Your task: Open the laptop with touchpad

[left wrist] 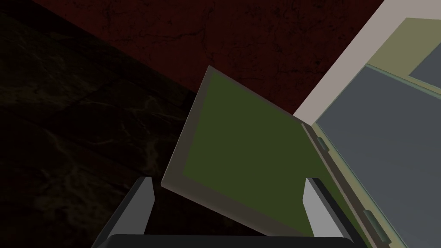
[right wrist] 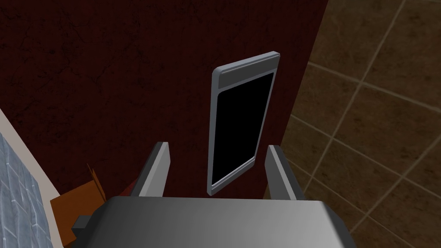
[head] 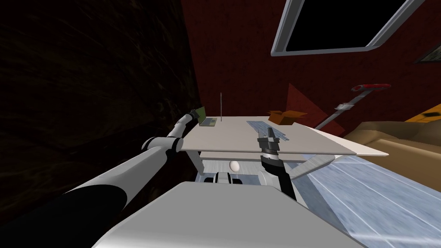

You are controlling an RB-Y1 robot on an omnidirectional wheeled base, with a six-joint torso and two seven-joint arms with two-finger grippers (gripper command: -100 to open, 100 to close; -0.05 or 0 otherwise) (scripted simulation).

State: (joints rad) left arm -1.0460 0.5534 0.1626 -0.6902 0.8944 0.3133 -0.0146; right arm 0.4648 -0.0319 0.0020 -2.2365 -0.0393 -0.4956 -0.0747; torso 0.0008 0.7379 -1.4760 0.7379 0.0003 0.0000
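From the head, the tabletop (head: 241, 137) is viewed at a shallow angle, rolled. The laptop (left wrist: 245, 159), small there, is seen close up from the left wrist. The right wrist is aimed at the wall (right wrist: 107, 86); the orange box (right wrist: 82, 202) is shared with the head view.

The laptop (left wrist: 241, 150) has a flat, matt green screen with a dull grey frame around it. The table (head: 232, 137) top is pale, smooth and not shiny. The dark red wall (head: 241, 64) looks rough and cracked. The orange-brown box (head: 284, 117) looks like cardboard.
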